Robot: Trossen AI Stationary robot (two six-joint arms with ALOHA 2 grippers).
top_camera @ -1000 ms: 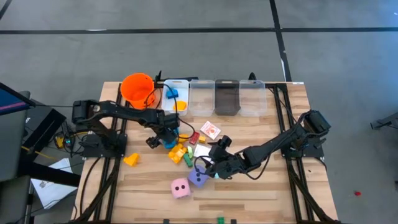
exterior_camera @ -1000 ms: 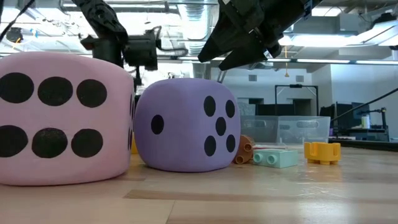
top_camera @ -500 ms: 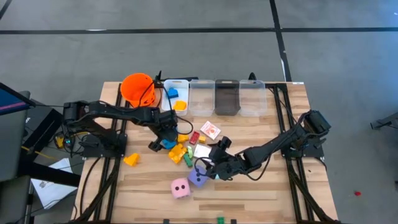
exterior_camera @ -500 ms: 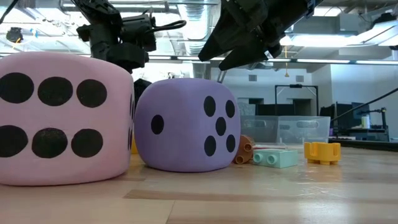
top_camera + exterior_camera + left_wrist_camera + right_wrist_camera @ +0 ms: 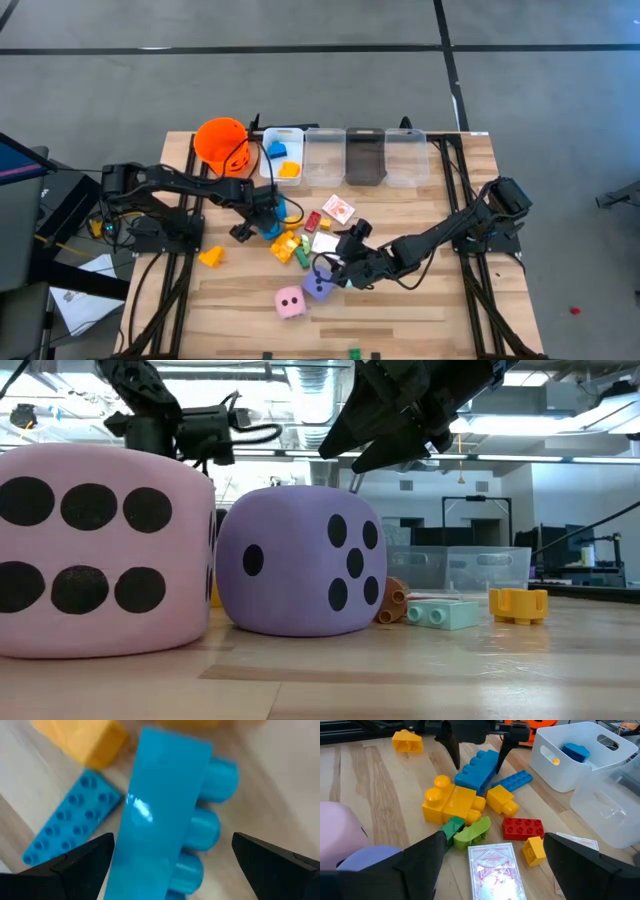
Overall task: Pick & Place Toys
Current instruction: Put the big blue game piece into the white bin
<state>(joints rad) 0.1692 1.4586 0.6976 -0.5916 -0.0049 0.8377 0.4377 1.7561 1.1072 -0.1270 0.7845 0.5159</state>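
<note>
Motion over the last second belongs to the left gripper (image 5: 263,216): it has shifted slightly, staying low over the chunky blue plastic block (image 5: 479,769), jaws wide and straddling it, not yet closed. That reads as a pick about to begin. To the right, the right gripper (image 5: 335,268) has stayed poised over the soft purple die (image 5: 319,287), its jaws spread open and empty.

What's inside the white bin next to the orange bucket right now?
The white bin holds a blue block and an orange piece. In the right wrist view its wall hides most of the floor, so anything lying lower cannot be ruled out from there.
</note>
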